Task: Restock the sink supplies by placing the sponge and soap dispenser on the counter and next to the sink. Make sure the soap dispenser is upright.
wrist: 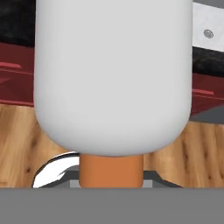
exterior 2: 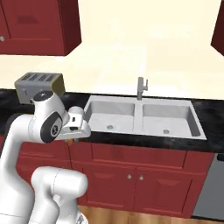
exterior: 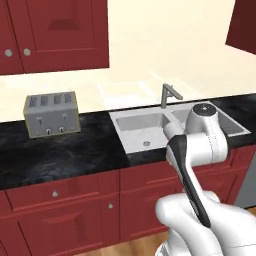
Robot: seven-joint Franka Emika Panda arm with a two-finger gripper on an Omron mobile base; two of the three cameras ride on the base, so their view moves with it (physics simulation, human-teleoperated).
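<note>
Soap dispenser (wrist: 113, 74): in the hand view its white rounded body took up most of the upper and middle frame, with the orange-brown pump neck at the bottom centre, right against the camera.
Gripper (exterior 2: 75, 136): closed on the soap dispenser at its pump end; the finger tips themselves were hidden behind the bottle, so the exact contact could not be made out.
Bottle relative to hand: it lay across the gripper's line, pump end nearest, body farthest.
Behind the bottle: wooden floor across the lower hand view, red cabinet fronts and a dark strip of counter above that, and a pale corner with a round drain at the upper right.
Hand position: in the right base view the hand sat at centre left, in front of the counter edge and over the red cabinets.
Counter (exterior: 75, 152): black, grey-veined, running across the middle of the left base view.
Sink (exterior 2: 142, 116): pale, 2 basins, each with a round drain, grey tap (exterior 2: 141, 89) behind.
Toaster (exterior: 51, 113): silver, 4 slots, on the counter at left, well apart from the sink.
</note>
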